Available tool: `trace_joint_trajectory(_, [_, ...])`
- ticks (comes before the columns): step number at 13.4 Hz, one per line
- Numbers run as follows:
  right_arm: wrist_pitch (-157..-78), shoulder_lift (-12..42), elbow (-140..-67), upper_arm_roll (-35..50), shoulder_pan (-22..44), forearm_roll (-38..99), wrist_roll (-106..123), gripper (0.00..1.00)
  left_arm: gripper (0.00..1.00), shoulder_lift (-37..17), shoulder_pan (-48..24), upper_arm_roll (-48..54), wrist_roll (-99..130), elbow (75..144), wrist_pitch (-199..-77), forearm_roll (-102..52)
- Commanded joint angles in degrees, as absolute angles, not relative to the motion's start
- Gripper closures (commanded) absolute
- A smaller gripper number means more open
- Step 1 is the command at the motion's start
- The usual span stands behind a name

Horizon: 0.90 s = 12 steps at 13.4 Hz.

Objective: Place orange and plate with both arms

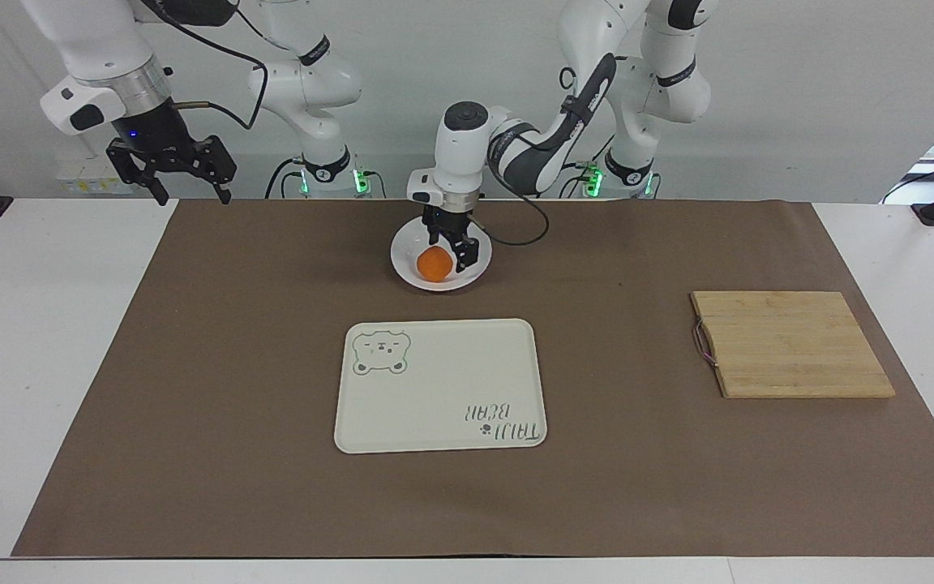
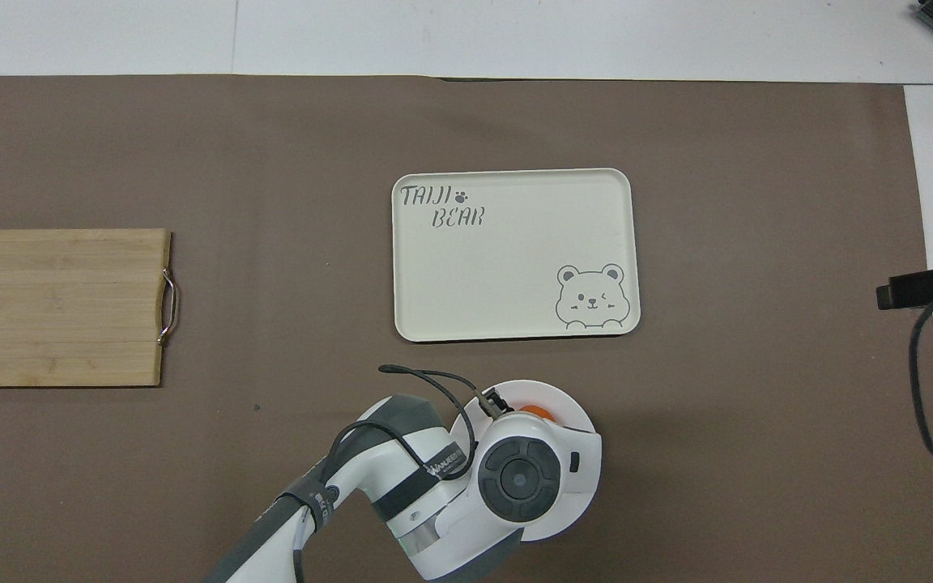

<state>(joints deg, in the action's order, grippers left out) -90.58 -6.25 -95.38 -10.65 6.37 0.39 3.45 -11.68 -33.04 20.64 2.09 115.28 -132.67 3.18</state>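
Note:
The orange (image 1: 434, 264) lies on the white plate (image 1: 402, 264), which sits on the brown mat close to the robots, midway between the arms. My left gripper (image 1: 448, 250) hangs just over the plate, open, its fingers straddling the orange's upper side without gripping it. In the overhead view the left arm's wrist (image 2: 517, 478) covers most of the plate (image 2: 578, 411), and only a sliver of the orange (image 2: 536, 410) shows. My right gripper (image 1: 191, 196) waits open and empty, raised over the mat's edge at the right arm's end.
A cream tray (image 1: 440, 385) with a bear drawing lies farther from the robots than the plate. A bamboo cutting board (image 1: 791, 345) with a metal handle rests toward the left arm's end. The brown mat (image 1: 191, 405) covers most of the table.

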Motion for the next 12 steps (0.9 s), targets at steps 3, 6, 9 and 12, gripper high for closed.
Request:
trace_joint_trajectory(3, [-90.9, -6.2, -95.5, -10.5, 5.9, 1.4, 2.4, 0.0, 0.0, -7.8, -25.4, 20.6, 2.5, 108.8, -118.2, 3.9])
trace_joint_trajectory(6, [-90.8, -6.2, -95.4, -10.6, 5.8, 1.1, 2.5, 0.0, 0.0, -6.0, -18.8, 20.5, 2.5, 105.9, -115.6, 3.6])
trace_joint_trajectory(9, [-90.9, -6.2, -95.4, -10.6, 5.5, 0.8, 2.5, 0.0, 0.0, -4.5, -13.4, 20.4, 2.4, 104.9, -115.5, 3.6])
trace_joint_trajectory(12, [-91.1, -6.1, -95.3, -10.7, 5.4, 0.6, 2.7, 0.0, 0.0, -3.4, -10.0, 20.1, 2.3, 104.2, -115.4, 3.4])
